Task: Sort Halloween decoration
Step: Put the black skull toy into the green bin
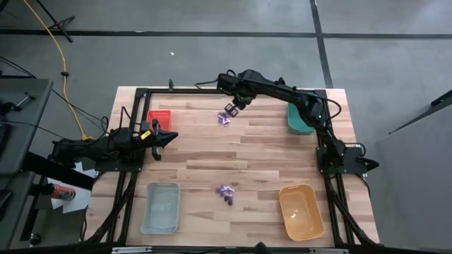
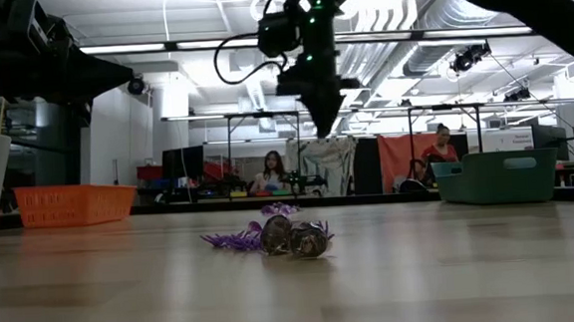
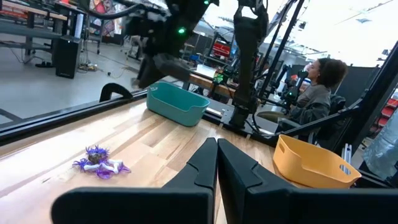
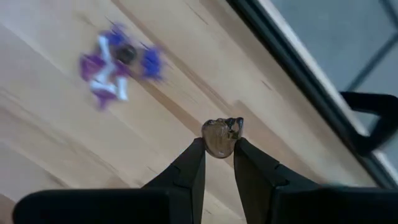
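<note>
The right gripper (image 4: 219,155) hangs above the far part of the table (image 1: 254,159), its two dark fingers closed on a small brownish, skull-like piece (image 4: 222,137) of the Halloware decoration; the piece sits right between the fingertips and sticks out just past them. Below the fingers and off to one side, apart from them, lies a small cluster of decoration pieces (image 4: 115,65), mostly purple with whitish bits and a dark one in the middle, resting on bare wood. In the high view this far cluster (image 1: 225,120) lies just beside the spot under the right gripper (image 1: 232,109). Beyond the held piece runs the dark frame bar (image 4: 298,93) along the table's far edge, near the fingers, with grey floor past it. The red tray (image 1: 159,119) and the green tray (image 1: 299,120) stand well apart from the fingers on either side, with open wood between.

The left gripper (image 3: 216,163) waits at the table's left edge beside the red tray, its fingers pressed together on nothing. Ahead of them lies open wood, then a second purple cluster (image 1: 226,192) between the pale blue tray (image 1: 160,207) and the orange tray (image 1: 301,211).
</note>
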Tool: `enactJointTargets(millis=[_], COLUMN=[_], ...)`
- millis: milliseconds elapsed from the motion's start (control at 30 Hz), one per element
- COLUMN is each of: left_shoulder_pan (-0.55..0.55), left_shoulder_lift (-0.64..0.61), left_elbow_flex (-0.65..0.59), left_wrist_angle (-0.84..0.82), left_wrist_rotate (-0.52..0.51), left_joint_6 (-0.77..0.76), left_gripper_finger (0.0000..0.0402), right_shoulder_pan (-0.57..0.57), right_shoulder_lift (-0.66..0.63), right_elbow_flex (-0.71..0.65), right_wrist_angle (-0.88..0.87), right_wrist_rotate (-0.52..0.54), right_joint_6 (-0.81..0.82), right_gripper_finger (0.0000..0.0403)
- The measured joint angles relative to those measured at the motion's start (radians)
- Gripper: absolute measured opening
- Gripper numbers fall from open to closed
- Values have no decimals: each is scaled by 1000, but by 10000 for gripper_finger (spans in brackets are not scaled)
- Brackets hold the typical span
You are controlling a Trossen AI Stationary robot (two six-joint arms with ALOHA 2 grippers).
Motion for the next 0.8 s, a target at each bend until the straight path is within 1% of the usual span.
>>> enactJointTargets(millis=[33, 133, 233, 367, 467, 567, 700, 800], left_shoulder_pan=[0, 0, 0, 0, 0, 0, 0, 0], left_shoulder_lift=[0, 0, 0, 0, 0, 0, 0, 0], left_elbow_flex=[0, 0, 0, 0, 0, 0, 0, 0], left_wrist_angle=[0, 0, 0, 0, 0, 0, 0, 0], left_wrist_rotate=[0, 0, 0, 0, 0, 0, 0, 0], left_joint_6=[0, 0, 0, 0, 0, 0, 0, 0], left_gripper_finger=[1, 1, 1, 1, 1, 1, 1, 1], right_shoulder_pan=[3, 5, -9, -43, -58, -64, -64, -72], right_shoulder_lift=[-19, -112, -256, -508, -716, -919, -1157, -1268], right_elbow_flex=[-22, -145, -334, -647, -871, -1058, -1228, -1301], right_wrist_angle=[-8, 4, 48, 124, 154, 179, 274, 352], right_wrist_rotate=[22, 65, 86, 88, 84, 71, 70, 69], right_joint_6=[0, 22, 63, 173, 305, 463, 634, 697], right_gripper_finger=[73, 73, 73, 73, 73, 73, 73, 73])
